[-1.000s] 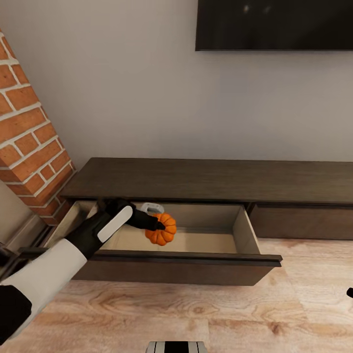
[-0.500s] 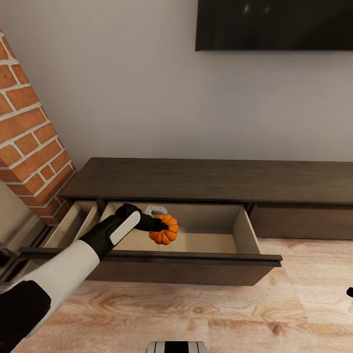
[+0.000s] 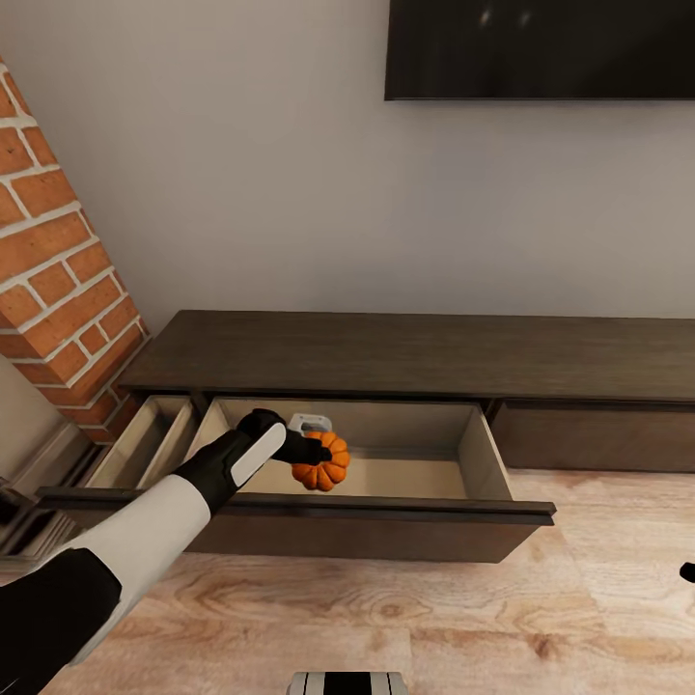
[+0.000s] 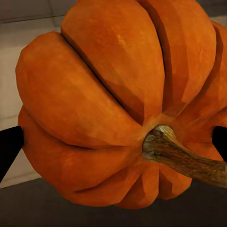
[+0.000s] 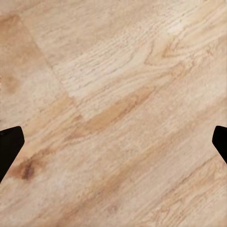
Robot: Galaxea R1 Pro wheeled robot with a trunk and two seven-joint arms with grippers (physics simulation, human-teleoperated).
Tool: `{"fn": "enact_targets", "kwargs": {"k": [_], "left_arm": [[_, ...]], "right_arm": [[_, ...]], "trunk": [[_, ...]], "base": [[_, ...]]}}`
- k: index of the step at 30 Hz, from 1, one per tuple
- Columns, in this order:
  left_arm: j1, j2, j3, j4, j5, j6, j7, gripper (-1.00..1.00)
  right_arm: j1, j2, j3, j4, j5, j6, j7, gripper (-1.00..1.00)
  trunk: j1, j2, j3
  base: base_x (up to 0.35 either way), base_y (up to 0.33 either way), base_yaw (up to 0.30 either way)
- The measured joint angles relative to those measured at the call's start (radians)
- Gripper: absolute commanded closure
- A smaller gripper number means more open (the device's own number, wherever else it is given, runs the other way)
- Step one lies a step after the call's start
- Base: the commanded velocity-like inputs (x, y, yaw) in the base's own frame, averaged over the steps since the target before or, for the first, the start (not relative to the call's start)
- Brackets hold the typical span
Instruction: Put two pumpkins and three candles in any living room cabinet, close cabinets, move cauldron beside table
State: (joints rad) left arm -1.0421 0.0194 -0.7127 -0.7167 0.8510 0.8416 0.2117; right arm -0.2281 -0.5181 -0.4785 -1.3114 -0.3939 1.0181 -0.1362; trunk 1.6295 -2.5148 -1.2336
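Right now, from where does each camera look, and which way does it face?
Head view: from the head, forward and down at the open cabinet; left arm shows.
Left wrist view: along the left gripper, fingertips at both edges, close on the pumpkin.
Right wrist view: down at the floor, right gripper fingertips at both edges.
Head and left wrist views share the pumpkin.

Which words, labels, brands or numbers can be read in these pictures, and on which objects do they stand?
None. No readable text stands on the pumpkin, the cabinet, the dark screen, the brick wall or the left claw.
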Motion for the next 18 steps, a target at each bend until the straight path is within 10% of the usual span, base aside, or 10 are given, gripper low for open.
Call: {"fn": "enact_targets", "kwargs": {"k": [18], "left_arm": [[0.000,0.006,0.037,-0.015,-0.008,-0.022,0.015,1.00]], "right_arm": [[0.000,0.004,0.000,-0.003,0.000,0.000,0.000,-1.00]], "trunk": [[0.001,-0.001,-0.015]], "base": [[0.031,0.006,0.000]]}}
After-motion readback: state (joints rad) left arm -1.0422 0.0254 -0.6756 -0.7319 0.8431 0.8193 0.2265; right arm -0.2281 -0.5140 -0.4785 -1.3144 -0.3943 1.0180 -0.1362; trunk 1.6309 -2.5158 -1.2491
